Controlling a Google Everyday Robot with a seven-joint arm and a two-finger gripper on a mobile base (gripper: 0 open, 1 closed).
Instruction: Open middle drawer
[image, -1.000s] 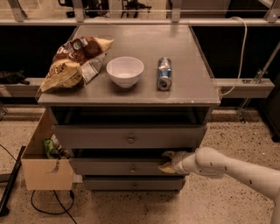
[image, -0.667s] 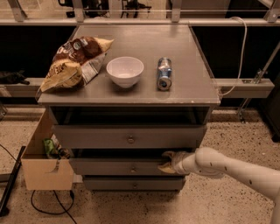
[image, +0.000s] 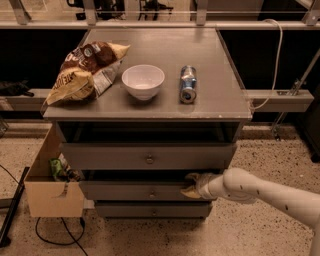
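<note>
The grey cabinet has three drawers. The middle drawer is the long low front with a small round knob at its centre. A dark gap shows between it and the top drawer above. My gripper comes in from the right on a white arm. It sits at the upper edge of the middle drawer's front, to the right of the knob and touching the front there. The bottom drawer lies just below.
On the cabinet top lie a chip bag, a white bowl and a can on its side. A cardboard box with a green packet stands at the cabinet's left. Cables trail on the speckled floor.
</note>
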